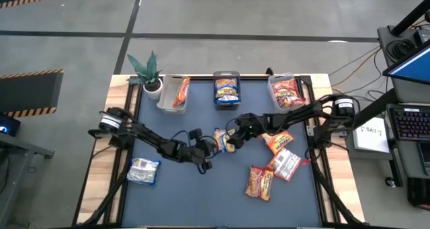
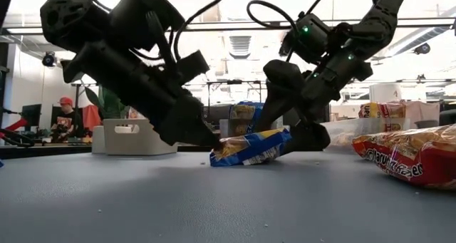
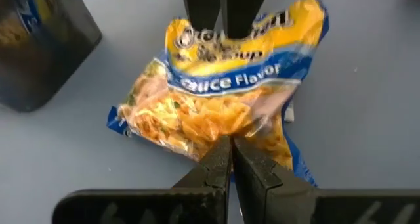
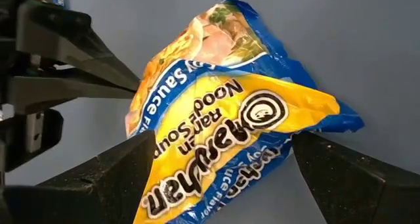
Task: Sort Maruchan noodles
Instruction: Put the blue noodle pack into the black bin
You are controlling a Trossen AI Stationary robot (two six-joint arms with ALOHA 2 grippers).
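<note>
**Both grippers on the blue-and-yellow packet at mid-table**

I see my left gripper [image 3: 231, 159] with its fingers pressed together, tips meeting at one edge of the blue-and-yellow noodle packet [image 3: 223, 92]; I cannot tell whether any wrapper is caught between them. My right gripper [image 4: 220, 178] has its fingers spread wide, one on each side of the same packet's opposite end, the wrapper bulging up between them. In the low view the packet [image 2: 251, 147] sits tilted, one end lifted off the table [image 2: 142, 200], with the left gripper [image 2: 206, 137] at its low end and the right gripper [image 2: 303, 132] at its raised end.

From above, the packet [image 1: 221, 139] is near the table's middle. To its right lie three loose packets: an orange one [image 1: 278, 141], a silvery white one [image 1: 287, 164] and a red one [image 1: 260, 182]. Another silvery packet [image 1: 143, 171] lies near the left edge. Along the far edge stand three bins [image 1: 226, 89] holding packets, with a potted plant [image 1: 149, 72] beside the leftmost.
</note>
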